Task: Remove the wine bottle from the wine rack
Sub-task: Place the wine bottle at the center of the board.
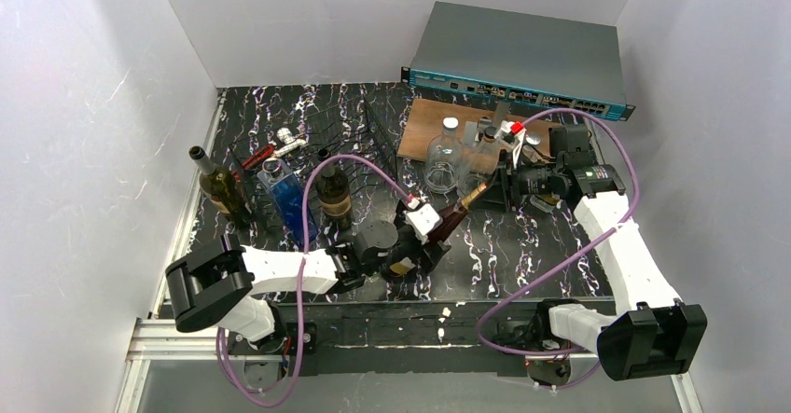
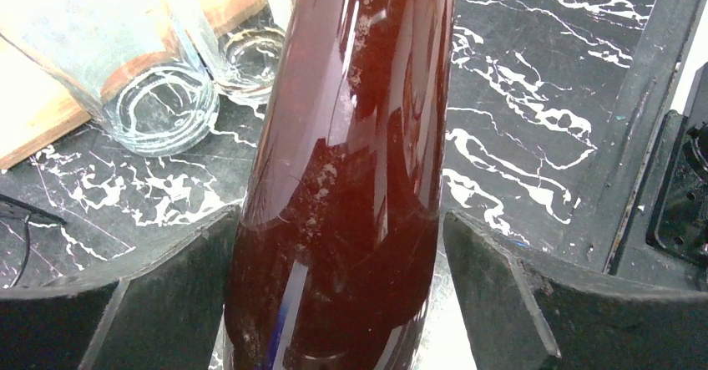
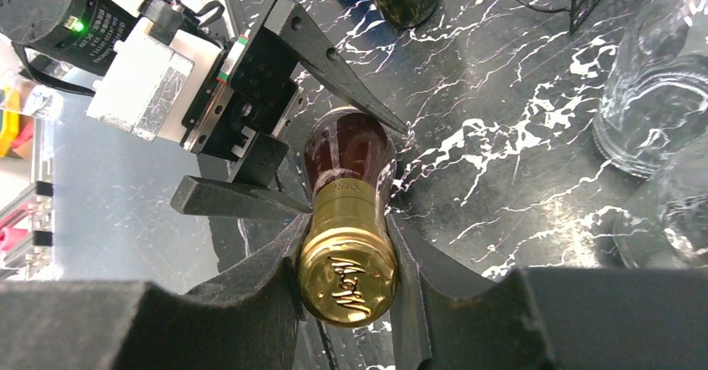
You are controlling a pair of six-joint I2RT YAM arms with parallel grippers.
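Wine bottle [image 1: 454,215] is clear of the wine rack [image 1: 378,138], tilted above the desk [image 1: 522,245]. Right pincer [image 3: 346,236] grips its gold neck; left pincer [image 2: 338,220] stands wide around its body. Likely remaining: set-down.

Bright even light w/ glare on bottle [image 2: 334,178].

a grey network switch [image 1: 518,54] with a teal front sits at the back, behind a brown wooden board [image 1: 420,126]. 2 clear glass jars [image 1: 446,157] stand by the board's front edge on the black marbled tabletop [image 1: 522,240]. further left, a blue bottle [image 1: 284,194] stands between a green bottle [image 1: 221,189] and a dark bottle [image 1: 332,194].
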